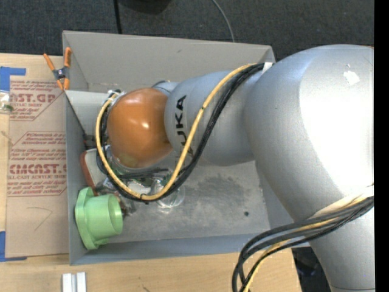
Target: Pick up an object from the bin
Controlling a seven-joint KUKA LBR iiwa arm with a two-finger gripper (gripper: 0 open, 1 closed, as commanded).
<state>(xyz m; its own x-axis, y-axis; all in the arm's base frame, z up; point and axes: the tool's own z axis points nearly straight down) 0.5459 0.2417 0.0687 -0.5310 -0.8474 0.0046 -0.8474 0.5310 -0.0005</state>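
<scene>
My gripper [138, 179] hangs low over the left half of the bin, and just a little of its dark body peeks out under the wrist. A pale green plastic thing [97, 218], shaped like a short cup with a wide rim, lies on its side in the front left corner, just below and left of the gripper. A reddish-brown thing [89, 168] lies against the left wall, partly hidden by the wrist. A small clear thing [171, 198] rests on the bin floor just right of the gripper.
The arm with its orange wrist cover and yellow and black cables spans the bin from the right and hides most of the back and middle. Bare grey floor shows in the bin's front right part.
</scene>
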